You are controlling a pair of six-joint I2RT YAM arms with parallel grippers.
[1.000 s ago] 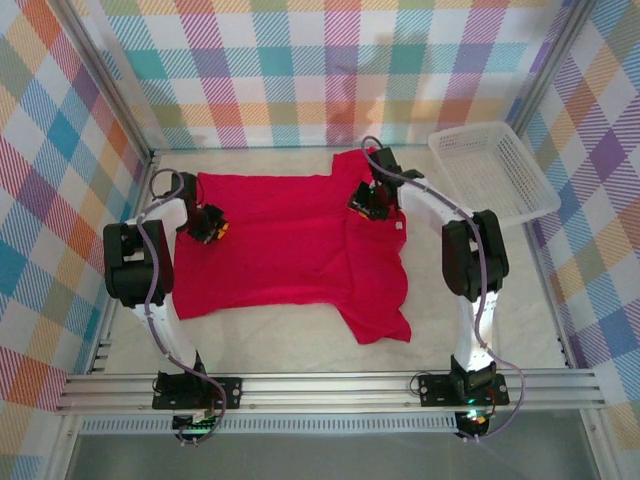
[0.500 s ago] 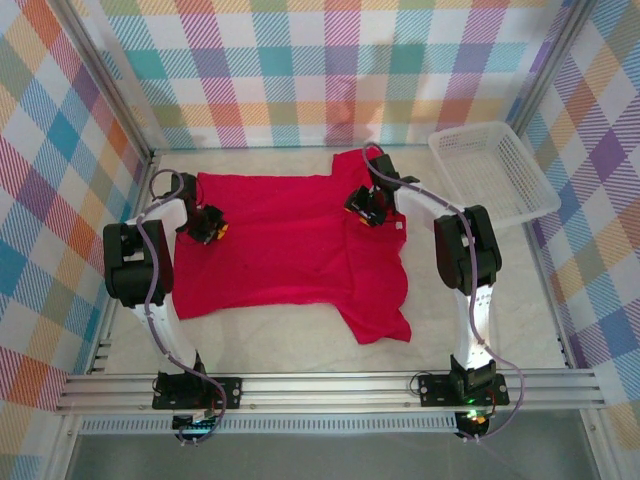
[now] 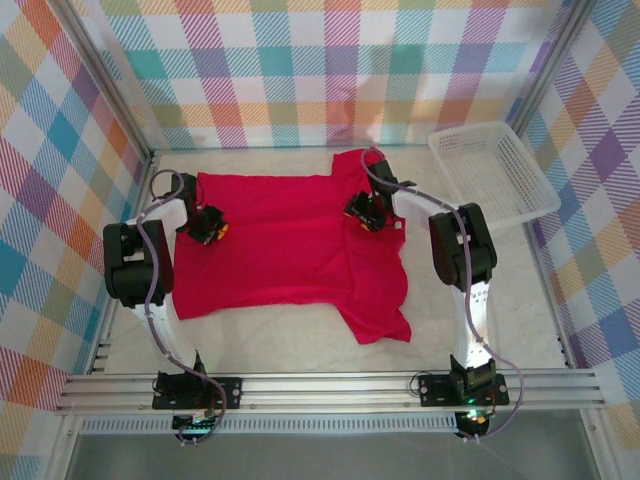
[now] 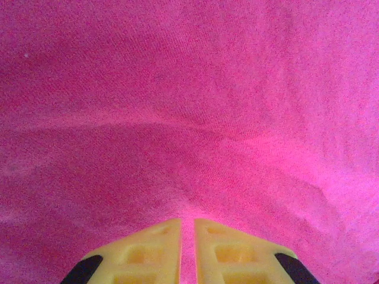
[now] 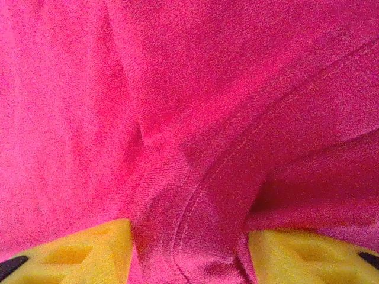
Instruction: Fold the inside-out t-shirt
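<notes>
White basket (image 3: 495, 172) sits right of crimson t-shirt (image 3: 280, 250).

Table (image 3: 280, 335), off-white: crimson t-shirt (image 3: 280, 240) spread across centre; white mesh basket (image 3: 492, 170) far-right corner, apart from shirt.

t-shirt (image 3: 280, 250) central, basket (image 3: 495, 170) far right, left claw (image 3: 212, 228) on shirt's left, right claw (image 3: 362, 215) seemingly astride fold (image 5: 195, 225)

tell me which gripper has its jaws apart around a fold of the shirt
The right gripper: its jaws stand apart with a seamed fold of the red t-shirt between them. The left gripper has jaws almost together.
</notes>
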